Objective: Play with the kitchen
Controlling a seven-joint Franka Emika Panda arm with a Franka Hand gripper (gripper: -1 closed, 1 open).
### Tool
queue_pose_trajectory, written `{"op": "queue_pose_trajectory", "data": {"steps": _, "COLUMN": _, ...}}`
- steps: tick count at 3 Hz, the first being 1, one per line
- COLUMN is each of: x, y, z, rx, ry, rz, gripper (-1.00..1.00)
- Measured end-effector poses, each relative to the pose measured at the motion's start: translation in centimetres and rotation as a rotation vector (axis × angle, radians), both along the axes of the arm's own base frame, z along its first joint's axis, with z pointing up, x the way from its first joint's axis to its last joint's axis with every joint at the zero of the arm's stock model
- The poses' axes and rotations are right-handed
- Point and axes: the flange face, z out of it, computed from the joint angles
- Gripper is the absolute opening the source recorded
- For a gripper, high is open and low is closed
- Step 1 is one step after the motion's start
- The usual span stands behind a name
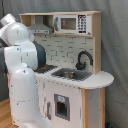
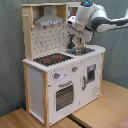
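The kitchen [image 1: 75, 92] [image 2: 50, 75] is a white and light-wood toy with a hood [image 2: 50, 21], a dotted backboard, a red-ringed black hob [image 2: 52, 59], a grey sink [image 1: 70, 75], a black tap [image 1: 83, 59] and an oven door [image 2: 64, 95]. In the second exterior view my arm reaches in from the upper right. My gripper [image 2: 75, 36] hangs in the air in front of the kitchen, well away from the tap. In the first exterior view my own arm [image 1: 22, 60] hides the gripper and most of the hob.
A toy microwave [image 1: 72, 23] sits on the kitchen's top shelf. The kitchen stands on a wooden surface [image 2: 102, 107], with a grey curtain [image 2: 10, 55] behind it. My white arm fills the first exterior view's left, right beside the kitchen.
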Motion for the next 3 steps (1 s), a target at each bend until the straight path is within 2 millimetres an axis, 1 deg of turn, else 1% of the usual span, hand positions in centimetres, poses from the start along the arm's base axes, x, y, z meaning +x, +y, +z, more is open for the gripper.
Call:
{"op": "queue_pose_trajectory", "data": {"steps": 1, "x": -2.1, "y": 3.3, "z": 0.1, "rx": -0.052, "ry": -0.052, "rz": 0.044, "gripper": 1.00}}
{"op": "queue_pose_trajectory", "data": {"steps": 2, "x": -4.1, "y": 7.3, "z": -1.1, "rx": -0.128, "ry": -0.113, "rz": 0.096, "gripper": 1.00}}
{"op": "queue_pose_trajectory", "data": {"steps": 3, "x": -5.4, "y": 10.6, "z": -2.8, "rx": -0.218, "ry": -0.178, "rz": 0.138, "gripper": 1.00}}
